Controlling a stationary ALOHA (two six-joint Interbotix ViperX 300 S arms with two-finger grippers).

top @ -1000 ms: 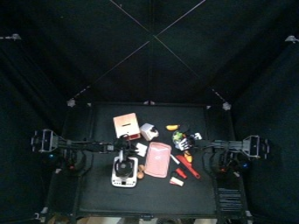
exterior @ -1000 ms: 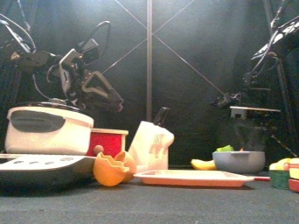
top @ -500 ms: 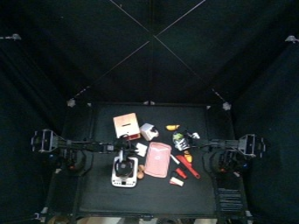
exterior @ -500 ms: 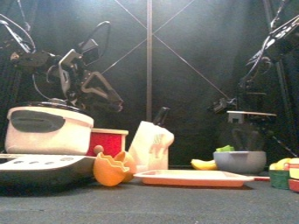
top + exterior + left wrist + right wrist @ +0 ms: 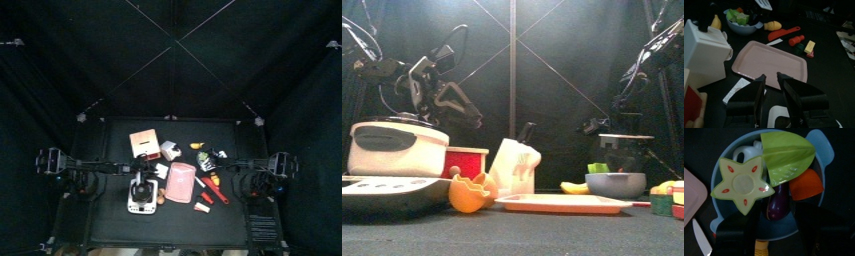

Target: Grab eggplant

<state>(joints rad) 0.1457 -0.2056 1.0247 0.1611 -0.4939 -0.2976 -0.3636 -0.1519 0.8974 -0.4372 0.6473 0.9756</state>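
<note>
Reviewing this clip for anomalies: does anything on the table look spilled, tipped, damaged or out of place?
Nothing stands out. The eggplant lies in the blue bowl under a star-shaped slice and a green leaf; the pink tray lies flat and bare. No spill or damage shows.

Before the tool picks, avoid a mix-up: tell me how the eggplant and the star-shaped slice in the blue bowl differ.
The eggplant is dark purple, glossy and elongated; the star-shaped slice is pale yellow-green, flat and five-pointed with red marks. The eggplant lies low, partly tucked under the green leaf and beside the orange piece, while the star-shaped slice sits on top, fully exposed. Both rest inside the blue bowl.
</note>
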